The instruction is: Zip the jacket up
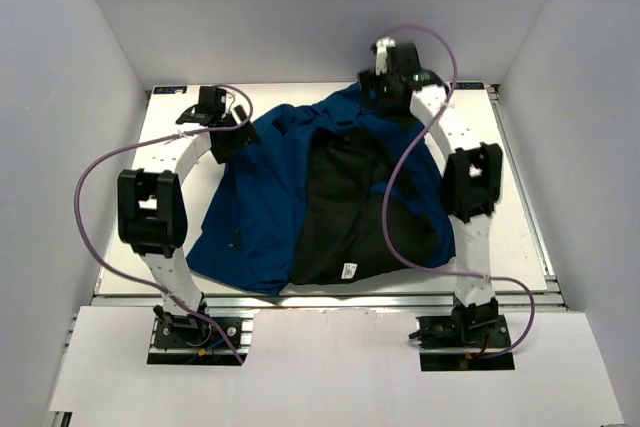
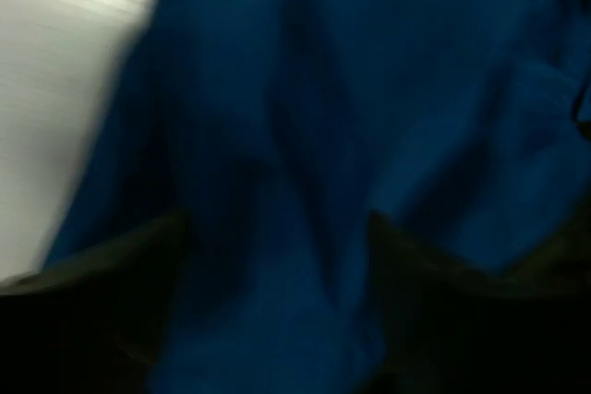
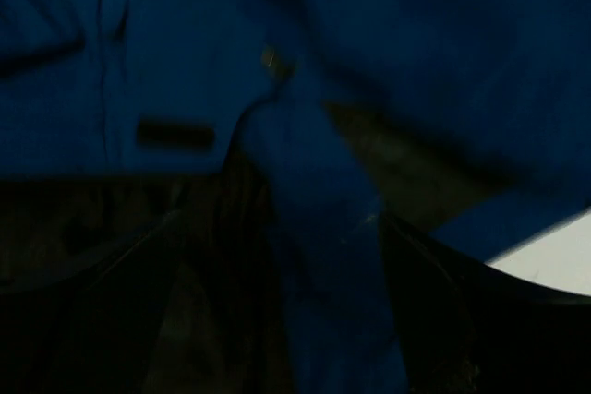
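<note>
The dark blue jacket lies spread on the white table, front open, with its black lining and a small white label showing. My left gripper is at the jacket's far left edge. In the left wrist view a bunched fold of blue fabric runs between its dark fingers, which are open around it. My right gripper is at the jacket's far top edge. In the right wrist view a raised strip of blue fabric passes between its fingers. The zipper slider is not visible.
Purple cables loop from both arms: one hangs over the jacket's right half, the other arcs left of the left arm. White walls enclose the table on three sides. The arm bases stand at the near edge.
</note>
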Robot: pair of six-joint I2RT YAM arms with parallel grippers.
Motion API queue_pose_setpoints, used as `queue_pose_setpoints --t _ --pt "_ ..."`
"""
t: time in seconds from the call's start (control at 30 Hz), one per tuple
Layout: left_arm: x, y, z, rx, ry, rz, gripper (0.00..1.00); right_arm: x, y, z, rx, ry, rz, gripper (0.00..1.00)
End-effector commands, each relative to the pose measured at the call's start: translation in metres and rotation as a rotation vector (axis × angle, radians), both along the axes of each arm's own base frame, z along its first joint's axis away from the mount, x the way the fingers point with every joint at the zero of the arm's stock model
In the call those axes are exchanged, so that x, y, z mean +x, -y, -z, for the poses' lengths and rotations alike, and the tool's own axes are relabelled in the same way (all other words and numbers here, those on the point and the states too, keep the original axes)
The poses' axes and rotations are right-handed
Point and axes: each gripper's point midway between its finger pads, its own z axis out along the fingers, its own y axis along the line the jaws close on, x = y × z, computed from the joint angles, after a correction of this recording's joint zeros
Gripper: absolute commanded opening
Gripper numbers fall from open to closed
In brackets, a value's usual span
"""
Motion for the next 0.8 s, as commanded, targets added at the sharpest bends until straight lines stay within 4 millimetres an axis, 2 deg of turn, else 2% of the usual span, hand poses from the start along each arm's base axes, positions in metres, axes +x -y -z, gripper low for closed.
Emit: queue_pose_setpoints --t 0.0,0.03,0.07,0.1,0.13,0.17,0.2,0.23,0.27,0.3,0.33,0.37,0.4,0.47,0.53,0.57,0.6,0.63,0.67,0.7,0.73,0.77 --pt "0.01 0.036 -0.154 -0.086 0.384 0.146 0.98 -0.061 -0.003 -0.138 0.09 0.292 -0.024 0.89" --pt "0.006 0.036 -0.159 -0.085 0.4 0.146 0.98 -0.073 0.001 -0.138 0.105 0.296 -0.013 0.89" --pt "-0.001 0.036 -0.154 -0.081 0.396 0.163 0.98 -0.096 0.01 -0.164 0.135 0.34 0.002 0.89" --pt "-0.004 0.038 -0.157 -0.083 0.416 0.171 0.98 -0.111 0.017 -0.134 0.143 0.264 0.043 0.89" --pt "-0.014 0.038 -0.169 -0.086 0.445 0.176 0.98 -0.121 0.03 -0.128 0.144 0.245 0.111 0.89" --pt "-0.024 0.04 -0.153 -0.088 0.413 0.186 0.98 -0.142 0.04 -0.14 0.166 0.264 0.145 0.89" --pt "-0.03 0.041 -0.15 -0.092 0.415 0.192 0.98 -0.15 0.048 -0.158 0.174 0.303 0.163 0.89" --pt "-0.043 0.047 -0.154 -0.102 0.432 0.208 0.98 -0.17 0.06 -0.086 0.147 0.152 0.242 0.89" --pt "-0.057 0.051 -0.128 -0.109 0.381 0.228 0.98 -0.188 0.07 -0.087 0.159 0.156 0.276 0.89" --pt "-0.061 0.057 -0.123 -0.118 0.392 0.242 0.98 -0.201 0.077 -0.072 0.153 0.125 0.306 0.89" --pt "-0.072 0.069 -0.114 -0.126 0.377 0.271 0.98 -0.213 0.09 -0.054 0.125 0.085 0.359 0.89" --pt "-0.079 0.075 -0.11 -0.129 0.382 0.293 0.98 -0.234 0.101 -0.028 0.13 0.033 0.415 0.89" --pt "-0.092 0.08 -0.084 -0.124 0.329 0.311 0.98 -0.244 0.108 -0.016 0.126 0.008 0.442 0.89" --pt "-0.106 0.095 -0.061 -0.118 0.276 0.359 0.98 -0.265 0.126 0.015 0.109 -0.051 0.5 0.89" --pt "-0.118 0.104 -0.038 -0.126 0.224 0.395 0.98 -0.274 0.143 0.032 0.094 -0.101 0.567 0.89" --pt "-0.121 0.106 -0.03 -0.136 0.204 0.41 0.98 -0.286 0.148 0.05 0.074 -0.167 0.6 0.89" --pt "-0.122 0.11 -0.02 -0.15 0.19 0.423 0.98 -0.291 0.151 0.059 0.063 -0.196 0.614 0.89" --pt "-0.131 0.114 -0.006 -0.173 0.158 0.445 0.98 -0.296 0.156 0.069 0.049 -0.219 0.639 0.89" --pt "-0.129 0.117 -0.003 -0.189 0.171 0.449 0.98 -0.301 0.158 0.078 0.037 -0.246 0.653 0.89" --pt "-0.13 0.119 0.007 -0.198 0.149 0.454 0.98 -0.31 0.158 0.093 0.024 -0.282 0.646 0.89" --pt "-0.131 0.12 0.013 -0.201 0.14 0.457 0.98 -0.313 0.157 0.099 0.023 -0.296 0.637 0.88" --pt "-0.129 0.12 0.016 -0.199 0.138 0.457 0.98 -0.315 0.153 0.104 0.031 -0.314 0.61 0.83"
